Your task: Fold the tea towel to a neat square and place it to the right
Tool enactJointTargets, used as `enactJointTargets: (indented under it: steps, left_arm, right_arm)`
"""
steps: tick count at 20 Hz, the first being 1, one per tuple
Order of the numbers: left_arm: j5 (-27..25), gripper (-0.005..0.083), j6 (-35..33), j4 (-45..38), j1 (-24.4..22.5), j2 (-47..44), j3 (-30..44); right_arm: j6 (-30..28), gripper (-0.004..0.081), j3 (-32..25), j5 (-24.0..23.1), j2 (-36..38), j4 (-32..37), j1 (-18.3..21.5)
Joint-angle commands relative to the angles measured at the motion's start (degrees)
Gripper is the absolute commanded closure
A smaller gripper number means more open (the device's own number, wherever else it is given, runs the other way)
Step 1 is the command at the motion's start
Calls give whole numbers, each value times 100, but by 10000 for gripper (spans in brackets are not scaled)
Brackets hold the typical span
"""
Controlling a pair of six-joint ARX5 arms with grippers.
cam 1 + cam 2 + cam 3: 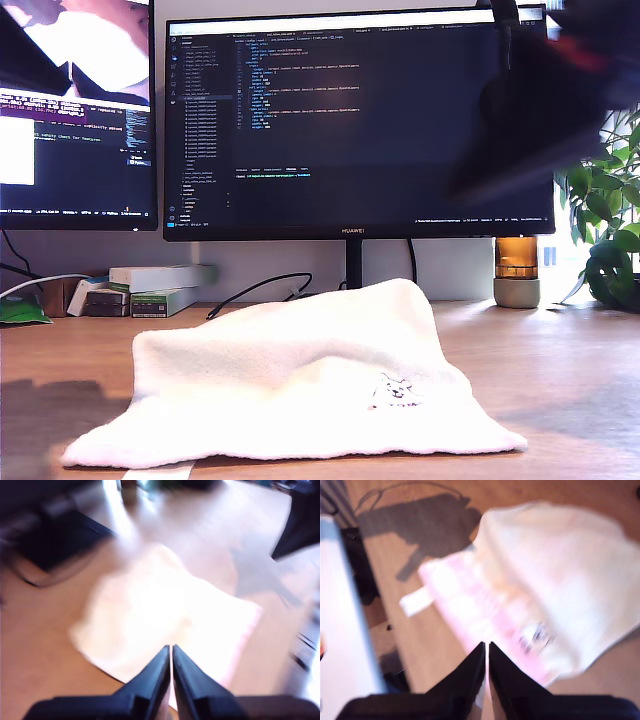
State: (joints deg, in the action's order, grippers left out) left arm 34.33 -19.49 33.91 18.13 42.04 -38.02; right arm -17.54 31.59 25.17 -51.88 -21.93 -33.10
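The tea towel [300, 380] lies rumpled on the wooden desk [560, 370], white and fluffy, its middle humped up toward the monitor stand. It carries a small cat print [395, 392] near its front edge. My first gripper [171, 649] hangs above the towel [165, 615], shut with nothing between its fingers. My second gripper [486, 645] is also shut and empty above the towel [545, 580], near the cat print [537, 635] and a white tag [417, 600]. A blurred dark arm [540, 100] crosses the exterior view's upper right, high above the desk.
Two monitors [350, 120] stand behind the towel, with a stand post [353, 265] and a black cable [255, 290]. Boxes [160, 288] sit at the exterior view's left. An amber jar [516, 272] and a plant [610, 220] are at its right.
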Motion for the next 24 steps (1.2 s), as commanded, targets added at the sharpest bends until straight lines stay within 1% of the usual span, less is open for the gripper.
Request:
enactJointTargets:
  steps: [1,2,3,4,6,7,8,9,10,13,15,16,18,19,21,24]
  left_arm:
    - [94,797,-157,306,249,39,118]
    - [127,797,-197,396,448,70,118]
    - [116,797,-229,433,640,116,118]
    - [116,797,-367,481,807,227,118]
    - [52,790,-780,579,1036,553,118]
    - [-55,746,-855,610,1130,756,118]
    - [-173,691,-1075,614,1228,977,118]
    - [-323,638,-1252,590,1362,1185,118]
    - [-557,615,-1401,570,1506,1390,118]
    - [-1482,565,-2214,535,1921,1954,118]
    - [-1838,499,-2522,533,2138,2286,118]
    - [-1989,482,-2691,505,2218,2439,118]
    - [-2308,481,-2988,352,2264,2717,118]
    - [-2350,474,-3012,229,2264,2830,118]
    - [-2345,419,-3008,-42,2264,2999,118]
    - [-2341,411,-3010,-404,2260,3193,118]
  right_arm:
    - [55,781,-173,50,205,-229,-70]
    - [-116,781,-173,61,245,-428,-127]
    - [-140,781,-173,138,245,-439,-208]
    - [-201,781,-173,138,221,-433,-275]
    - [-533,781,-173,131,166,-422,-369]
    - [-859,780,-173,129,127,-411,-417]
    - [-1152,779,-173,127,101,-409,-450]
    - [-1281,769,-173,105,72,-400,-455]
    - [-1427,769,-173,39,55,-363,-455]
    - [-1421,769,-173,-98,-35,-201,-452]
    - [-1416,769,-173,-177,-101,-105,-452]
    - [-1416,770,-173,-175,-125,-111,-450]
    - [-1401,769,-173,-177,-164,-116,-448]
    - [-1401,770,-173,-177,-181,-114,-448]
    - [-1401,769,-173,-175,-186,-114,-448]
    - [-1401,769,-173,-177,-186,-111,-448]
